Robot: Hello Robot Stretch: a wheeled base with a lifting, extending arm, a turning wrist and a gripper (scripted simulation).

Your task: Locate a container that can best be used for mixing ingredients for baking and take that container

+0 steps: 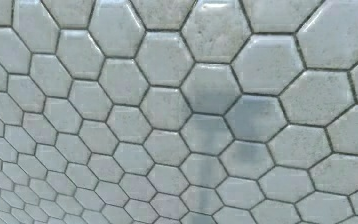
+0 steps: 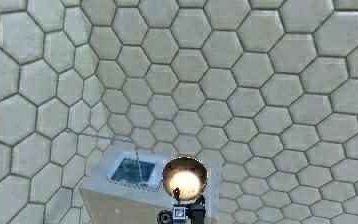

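Forward view: a wall of pale blue-grey hexagonal tiles stands close ahead and runs to every edge.

Arm side view: a grey, flat-topped counter block sits at the bottom edge, with a bluish rectangular recess in its top. A shiny round metal bowl is at the counter's right part, beside the recess. The dark gripper is at the bowl's near side; I cannot tell whether it holds anything. Beige hexagon-tiled walls meet behind the counter, and bare tiling lies to its right.

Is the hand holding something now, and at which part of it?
Cannot be told: the hand overlaps the shiny round metal bowl, which stands on the grey countertop.
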